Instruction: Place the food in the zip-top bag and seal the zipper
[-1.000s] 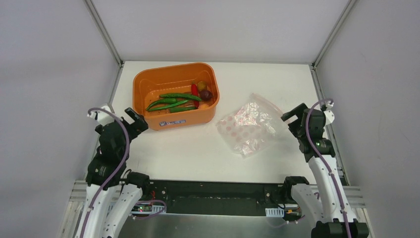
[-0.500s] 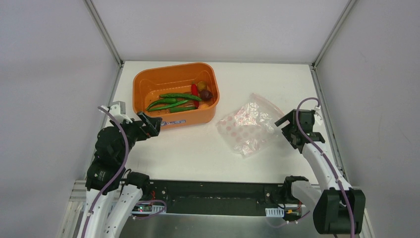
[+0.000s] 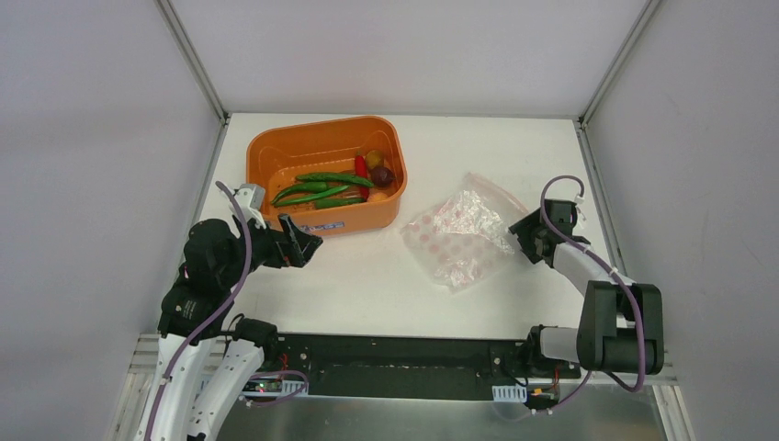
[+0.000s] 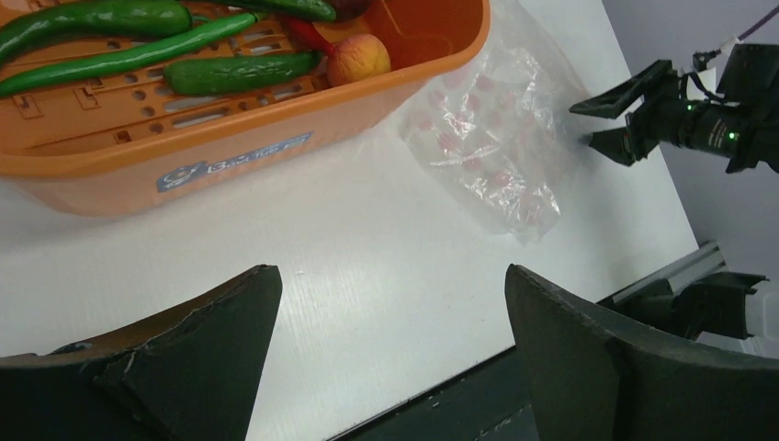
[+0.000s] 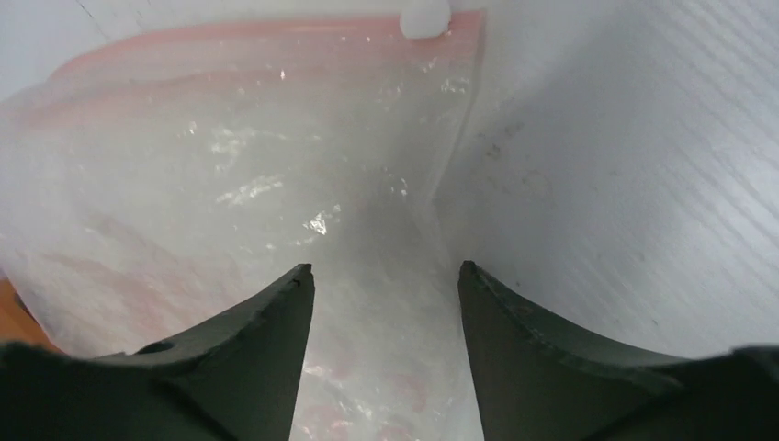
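The food lies in an orange tub (image 3: 276, 152): several green chilies (image 3: 321, 188), a red chili (image 3: 361, 167) and small round pieces (image 3: 378, 167). The chilies also show in the left wrist view (image 4: 119, 60). The clear dotted zip-top bag (image 3: 459, 230) lies flat to the right of the tub, its pink zipper (image 3: 496, 188) along the far right edge. My left gripper (image 3: 303, 246) is open and empty, just in front of the tub (image 4: 390, 276). My right gripper (image 3: 520, 237) is open at the bag's right edge (image 5: 386, 268). Its jaws straddle the bag (image 5: 230, 202) below the zipper (image 5: 230, 41).
The tub's front wall (image 4: 230, 138) stands close ahead of my left fingers. The table's near edge and a dark metal rail (image 3: 404, 354) run below both grippers. Side walls close in the table at left and right.
My left gripper has swung right to the front of the tub. My right gripper has dropped and moved left onto the bag's right edge. Bag and food have not moved.
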